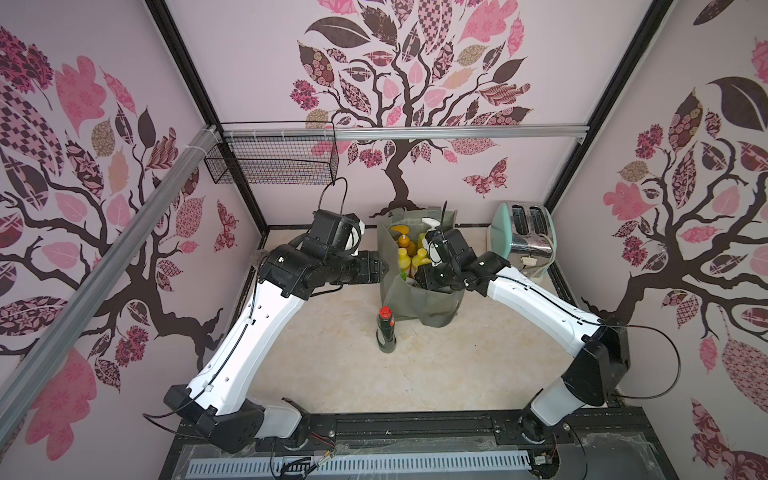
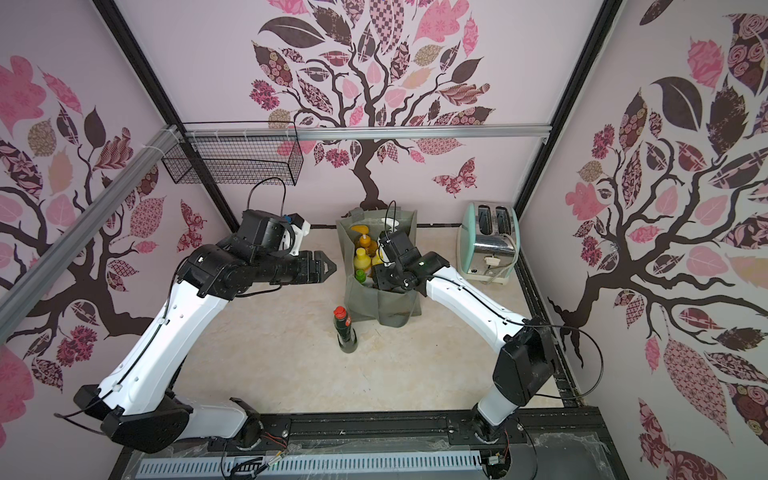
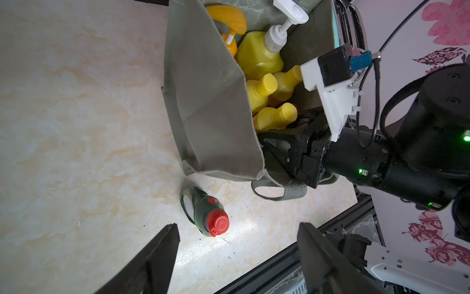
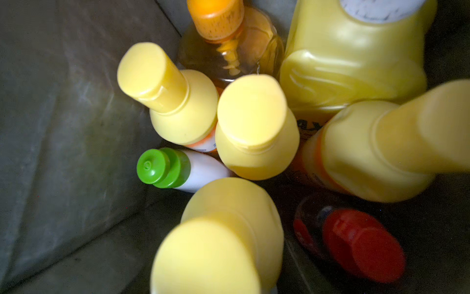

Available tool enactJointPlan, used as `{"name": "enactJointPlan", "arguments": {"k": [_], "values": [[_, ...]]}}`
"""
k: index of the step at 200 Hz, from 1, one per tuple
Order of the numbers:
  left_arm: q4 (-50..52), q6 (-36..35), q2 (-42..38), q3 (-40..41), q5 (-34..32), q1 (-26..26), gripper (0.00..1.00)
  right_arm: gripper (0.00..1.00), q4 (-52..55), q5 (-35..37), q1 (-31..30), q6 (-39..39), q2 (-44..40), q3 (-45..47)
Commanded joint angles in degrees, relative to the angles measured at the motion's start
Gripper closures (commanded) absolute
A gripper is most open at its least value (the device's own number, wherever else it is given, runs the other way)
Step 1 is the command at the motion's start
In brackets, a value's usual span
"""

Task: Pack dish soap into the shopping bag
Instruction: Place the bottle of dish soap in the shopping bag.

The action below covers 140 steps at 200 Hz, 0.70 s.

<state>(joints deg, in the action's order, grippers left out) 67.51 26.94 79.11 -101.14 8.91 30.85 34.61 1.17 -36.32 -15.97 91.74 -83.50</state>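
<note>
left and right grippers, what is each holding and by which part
Left gripper: nothing, jaws open and empty. Right gripper: reaching into the shopping bag; whether it grips anything cannot be told.

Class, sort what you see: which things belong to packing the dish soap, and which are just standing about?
Job: boxy grey-green fabric shopping bag; plastic soap bottles inside it; dark red-capped bottle standing outside it.
Bystanders: mint-green toaster; black wire basket.

Far on my right, a mint-and-chrome toaster (image 1: 524, 235) stands on the marbled tabletop (image 1: 457, 374), with its cord draped down the front. Far left, a black wire basket (image 1: 274, 164) hangs from the aluminium rail (image 1: 415, 133).
</note>
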Motion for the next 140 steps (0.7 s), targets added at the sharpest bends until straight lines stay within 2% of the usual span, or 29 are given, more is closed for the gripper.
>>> {"name": "enactJointPlan", "arguments": {"k": [1, 31, 83, 96, 140], "values": [[0.6, 0.2, -0.3, 0.3, 1.5, -0.5, 0.21, 0.49, -0.6, 1.8, 1.0, -0.3, 1.0, 1.0], [0.9, 0.6, 0.7, -0.2, 2.3, -1.0, 0.21, 0.34, 1.9, 1.2, 1.1, -0.2, 0.7, -0.7], [0.8, 1.4, 2.6, -0.2, 3.4, -1.2, 0.21, 0.04, 12.6, 2.0, 1.2, 0.8, -0.7, -15.2], [0.8, 1.6, 3.2, -0.2, 3.7, -1.2, 0.21, 0.01, 15.0, 2.0, 1.2, 0.7, -1.5, -18.2], [1.0, 2.3, 6.0, -2.1, 4.6, -1.2, 0.21, 0.0, 22.7, 5.0, 1.8, 0.8, -5.6, -22.7]]}}
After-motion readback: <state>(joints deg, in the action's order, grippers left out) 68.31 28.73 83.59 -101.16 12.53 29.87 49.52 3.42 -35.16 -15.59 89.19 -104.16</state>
